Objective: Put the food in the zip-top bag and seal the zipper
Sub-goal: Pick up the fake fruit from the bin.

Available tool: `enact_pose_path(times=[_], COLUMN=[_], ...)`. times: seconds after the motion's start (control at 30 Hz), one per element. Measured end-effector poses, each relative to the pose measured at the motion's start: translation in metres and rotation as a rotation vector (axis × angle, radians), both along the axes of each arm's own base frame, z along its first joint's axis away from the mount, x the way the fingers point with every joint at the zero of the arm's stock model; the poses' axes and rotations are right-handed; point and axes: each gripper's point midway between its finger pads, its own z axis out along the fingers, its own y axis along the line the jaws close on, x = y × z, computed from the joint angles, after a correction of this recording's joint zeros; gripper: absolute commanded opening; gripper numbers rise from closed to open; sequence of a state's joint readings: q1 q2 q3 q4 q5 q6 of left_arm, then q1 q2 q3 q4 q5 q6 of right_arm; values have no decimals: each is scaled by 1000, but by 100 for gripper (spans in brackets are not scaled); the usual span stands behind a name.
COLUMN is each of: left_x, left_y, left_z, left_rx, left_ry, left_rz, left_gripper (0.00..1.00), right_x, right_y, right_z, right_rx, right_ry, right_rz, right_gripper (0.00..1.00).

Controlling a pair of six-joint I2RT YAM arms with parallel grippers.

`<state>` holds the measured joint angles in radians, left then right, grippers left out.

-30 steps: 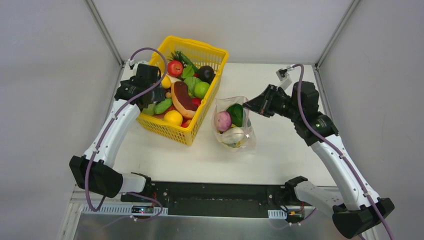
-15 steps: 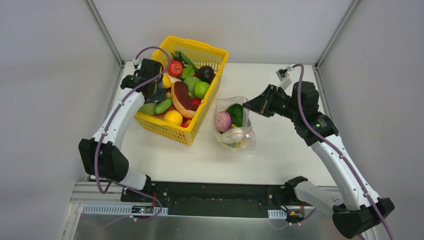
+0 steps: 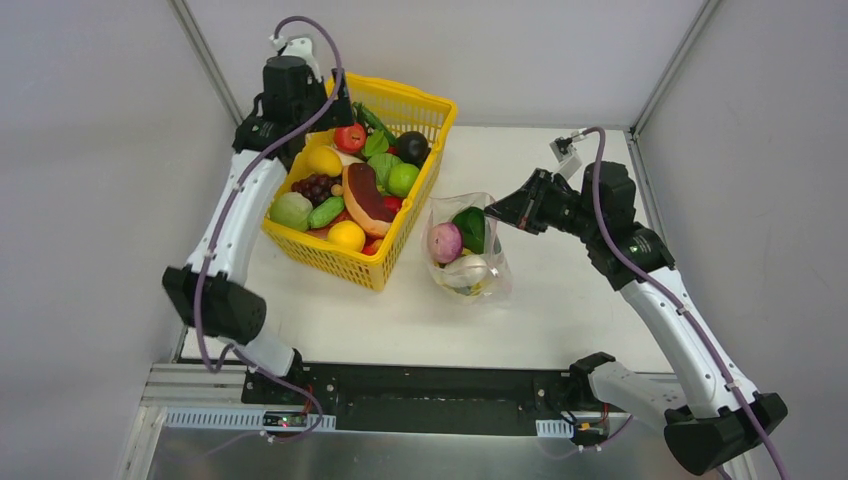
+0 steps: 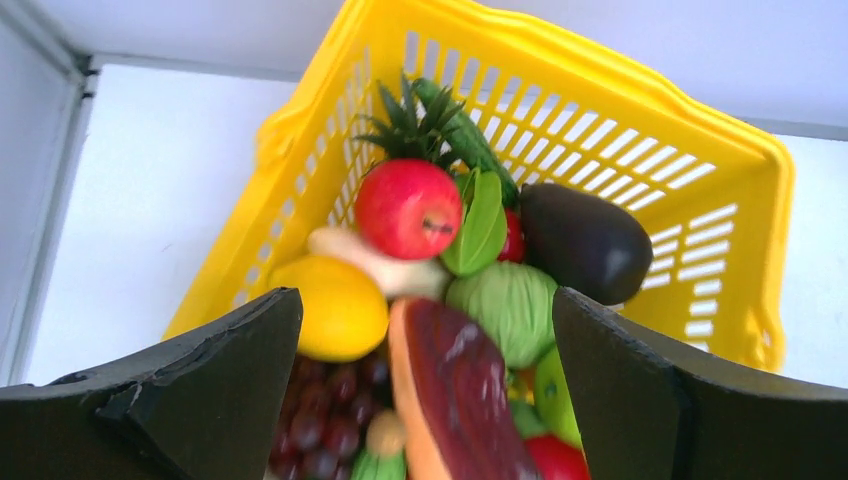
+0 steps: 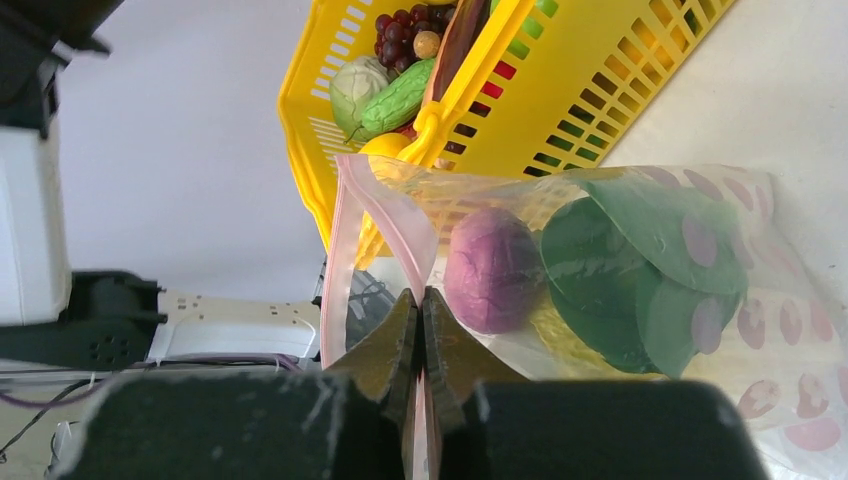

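The left gripper (image 4: pixel 425 308) hovered above the far left part of the yellow basket (image 3: pixel 428 106), jaws spread wide, nothing between them. Directly below it in the basket lay a red apple (image 4: pixel 408 208), a yellow lemon (image 4: pixel 335 305), a pale green cabbage (image 4: pixel 505 298), a dark aubergine-like piece (image 4: pixel 585 240), a bunch of grapes (image 3: pixel 316 187) and a brown-red slab (image 4: pixel 455 390).

The right gripper (image 5: pixel 421 305) was clamped tight on the zip-top bag (image 5: pixel 388 228), pinching the film at its mouth just beside the zipper (image 5: pixel 332 272). The zipper strip curved away from the fingers and stood apart, so the mouth was unsealed.

The bag rested on the white table (image 3: pixel 560 300), just right of the basket's near right corner and near the table's centre. Inside it were a purple round item (image 5: pixel 492 270), green leaves (image 5: pixel 640 275) and a whitish piece (image 3: pixel 470 270). The remaining food was in the basket, at the far left of the table
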<state>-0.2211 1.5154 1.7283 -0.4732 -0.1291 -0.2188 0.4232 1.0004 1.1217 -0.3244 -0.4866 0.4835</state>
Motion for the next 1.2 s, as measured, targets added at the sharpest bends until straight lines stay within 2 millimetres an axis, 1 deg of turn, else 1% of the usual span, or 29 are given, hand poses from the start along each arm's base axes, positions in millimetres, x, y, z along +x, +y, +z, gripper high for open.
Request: enact_pose_path(times=[0.03,0.07,0.2,0.27,0.33,0.37,0.47,0.67,0.77,0.93,1.07,1.13,1.2], left_x=[18,29,76,91,99,101,106,118,120,121,123,124,123], left_y=[-6,-9,-19,-21,-22,-21,-18,-7,-7,-17,-25,-24,-24], left_z=[-7,-14,-70,-96,-118,-125,-133,-127,-136,-154,-163,-166,-168], left_rx=[8,14,49,60,72,79,97,132,146,161,175,181,175], left_ry=[8,17,125,174,213,228,238,211,225,265,285,294,289], left_rz=[-15,-23,-26,-24,-18,-11,15,88,98,77,65,76,84], left_gripper=[99,99,99,99,99,99,99,94,91,91,70,63,51], right_x=[1,1,3,5,6,6,8,10,10,10,10,9,9], right_y=[0,1,2,2,3,3,4,5,5,5,6,6,6], right_z=[-1,-1,-5,-6,-7,-8,-10,-13,-13,-12,-12,-11,-11], right_rx=[-1,-1,-6,-7,-7,-8,-12,-14,-13,-11,-8,-8,-7], right_ry=[2,5,15,19,23,24,33,44,44,42,39,39,38], right_rz=[1,1,0,0,0,0,0,1,3,2,7,7,8], right_gripper=[4,4,4,4,4,4,4,4,4,4,4,4,4])
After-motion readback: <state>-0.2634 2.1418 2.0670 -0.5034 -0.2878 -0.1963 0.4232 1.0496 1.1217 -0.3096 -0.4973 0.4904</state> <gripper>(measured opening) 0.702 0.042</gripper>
